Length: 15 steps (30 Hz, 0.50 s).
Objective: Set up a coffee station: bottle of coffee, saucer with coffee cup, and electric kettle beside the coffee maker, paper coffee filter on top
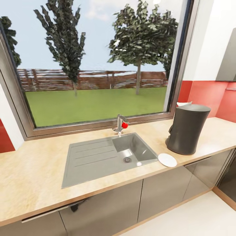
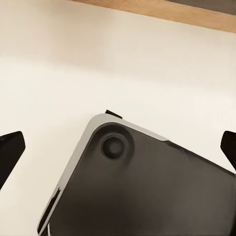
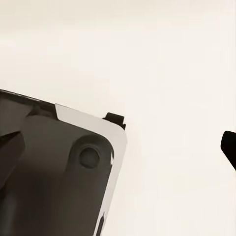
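Facing the kitchen countertop (image 1: 39, 170), I see the saucer (image 1: 167, 160) touching the coffee maker (image 1: 188, 128) at its 7 o'clock; both grippers hang released and empty floorward.

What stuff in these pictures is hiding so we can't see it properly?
- Behind the coffee maker, head view: a white thing peeks over its top; the rest is hidden, so I cannot tell what it is.
- Kitchen countertop, head view: both ends cut off by the picture's edges.
- Left gripper and right gripper, wrist views: just dark fingertips at the edges, spread apart.
- Saucer: nothing on it.
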Available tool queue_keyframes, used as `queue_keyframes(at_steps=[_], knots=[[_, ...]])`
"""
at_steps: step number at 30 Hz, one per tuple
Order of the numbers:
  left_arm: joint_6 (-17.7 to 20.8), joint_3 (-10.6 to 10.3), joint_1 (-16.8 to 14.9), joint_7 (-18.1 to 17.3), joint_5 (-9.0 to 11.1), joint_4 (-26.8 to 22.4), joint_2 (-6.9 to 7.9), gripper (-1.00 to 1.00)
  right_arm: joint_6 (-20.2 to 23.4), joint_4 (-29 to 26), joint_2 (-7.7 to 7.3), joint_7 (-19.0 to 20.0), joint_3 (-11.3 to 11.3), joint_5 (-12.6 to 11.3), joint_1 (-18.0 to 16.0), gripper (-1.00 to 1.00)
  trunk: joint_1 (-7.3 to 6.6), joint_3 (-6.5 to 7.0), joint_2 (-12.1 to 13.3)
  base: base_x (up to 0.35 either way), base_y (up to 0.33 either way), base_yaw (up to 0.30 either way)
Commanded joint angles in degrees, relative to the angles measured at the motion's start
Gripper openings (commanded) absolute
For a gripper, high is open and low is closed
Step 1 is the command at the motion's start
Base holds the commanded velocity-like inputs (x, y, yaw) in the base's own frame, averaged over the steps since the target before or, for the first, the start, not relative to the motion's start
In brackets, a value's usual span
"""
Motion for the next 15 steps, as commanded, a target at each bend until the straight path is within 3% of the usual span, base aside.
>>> queue_keyframes(at_steps=[1, 7, 10, 15], knots=[[0.05, 0.23, 0.02, -0.59, 0.51, -0.06, 0.01, 1.00, -0.75, -0.19, 0.01, 0.31, -0.53, 0.24, 0.01, 1.00, 0.02, -0.07, -0.07, 0.000, 0.000, 0.000], [0.04, 0.22, 0.02, -0.63, 0.47, -0.06, 0.01, 1.00, -2.92, -0.18, 0.46, -3.10, -0.62, -3.49, 0.29, 1.00, 0.02, -0.07, -0.07, 0.000, 0.000, 0.018], [0.04, 0.05, 0.02, -0.64, 0.29, -0.04, -0.06, 1.00, -4.75, -0.16, 0.73, -8.24, -0.56, -4.31, 0.31, 1.00, 0.02, -0.07, -0.07, 0.000, 0.000, 0.221], [0.04, -0.40, 0.02, -0.65, -0.11, 0.04, -0.50, 1.00, -5.28, 0.27, 0.84, -11.03, -0.55, -4.53, 0.32, 1.00, 0.02, -0.07, -0.07, 0.000, 0.000, 0.278]])
